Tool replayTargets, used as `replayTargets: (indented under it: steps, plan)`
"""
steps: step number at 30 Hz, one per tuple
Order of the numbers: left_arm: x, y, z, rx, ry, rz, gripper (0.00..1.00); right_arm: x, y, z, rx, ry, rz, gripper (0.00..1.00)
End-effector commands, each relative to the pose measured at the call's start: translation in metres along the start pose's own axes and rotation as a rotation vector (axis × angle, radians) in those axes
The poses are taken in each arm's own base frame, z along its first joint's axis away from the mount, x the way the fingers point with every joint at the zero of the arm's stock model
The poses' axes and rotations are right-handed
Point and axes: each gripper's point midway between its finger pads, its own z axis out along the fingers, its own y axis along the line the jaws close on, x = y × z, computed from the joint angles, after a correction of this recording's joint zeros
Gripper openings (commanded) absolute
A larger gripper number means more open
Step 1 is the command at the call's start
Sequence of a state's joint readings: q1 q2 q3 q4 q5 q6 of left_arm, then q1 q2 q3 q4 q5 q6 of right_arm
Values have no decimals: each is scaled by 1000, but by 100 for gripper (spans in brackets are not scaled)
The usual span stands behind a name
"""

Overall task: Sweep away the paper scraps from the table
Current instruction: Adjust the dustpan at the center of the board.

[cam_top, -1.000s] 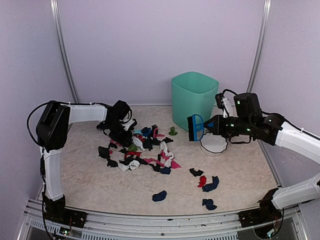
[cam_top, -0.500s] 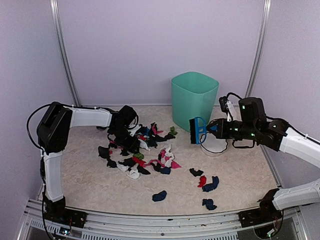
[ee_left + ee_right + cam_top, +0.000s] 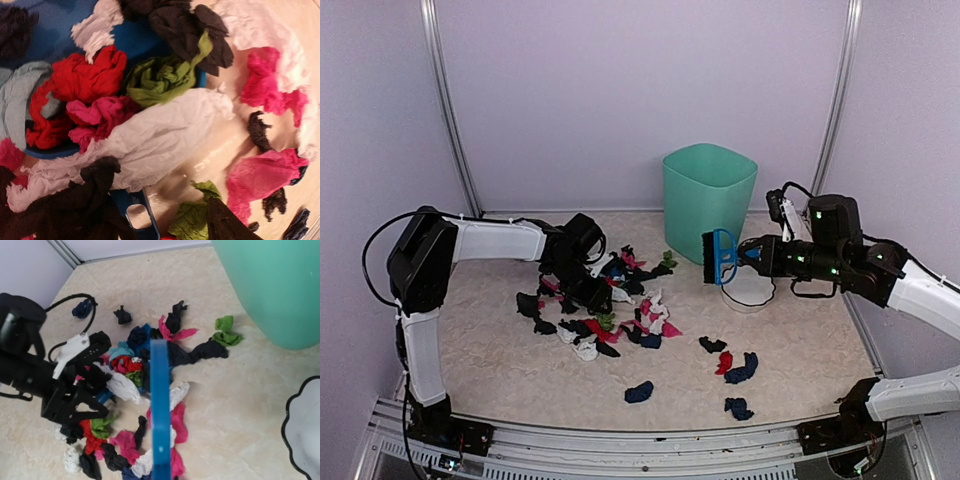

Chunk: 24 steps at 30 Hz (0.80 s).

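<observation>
Grips brush [image 3: 717,258] in right gripper [image 3: 740,256]; cannot tell for left gripper [image 3: 588,280], low among scraps [image 3: 645,310] by dustpan [image 3: 131,42]. Look light, soft, easily scattered: push gently from the side, never pinch.

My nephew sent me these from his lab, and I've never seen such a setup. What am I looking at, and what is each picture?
These are two robot arms bolted to the table. The wide picture comes from a fixed camera above and behind them; the other two come from cameras on each wrist. Crumpled paper scraps lie scattered, beside a green bin and a white bowl. The right pincer holds a blue brush. The left pincer sits in the pile; its camera shows a blue dustpan with scraps on it, its grip hidden.
</observation>
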<state>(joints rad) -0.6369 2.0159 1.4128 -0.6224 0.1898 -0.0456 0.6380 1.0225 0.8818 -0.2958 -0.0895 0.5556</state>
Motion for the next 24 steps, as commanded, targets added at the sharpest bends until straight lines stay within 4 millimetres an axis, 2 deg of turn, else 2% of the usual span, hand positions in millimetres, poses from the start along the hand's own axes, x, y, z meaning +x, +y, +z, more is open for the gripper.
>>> replayTargets:
  steps: [1,6,10,13,18,24]
  plan:
    - [-15,-30,-15,100,-82,14,60,1,-5,-3,10,-8,0,0]
    - [-10,-35,-2,115,-62,6,55,1,-5,-3,11,-6,-6,0]
    - [-8,-33,3,80,-50,-4,59,2,-7,-4,20,-9,-6,0]
    - [-14,-25,-9,4,-86,-24,68,2,-8,-4,23,-11,-8,0]
    - [-16,3,-28,-105,-136,-75,79,3,-8,-2,23,-5,-11,0]
    - [-24,27,-41,-106,-182,-114,84,1,-7,-2,24,-8,-12,0]
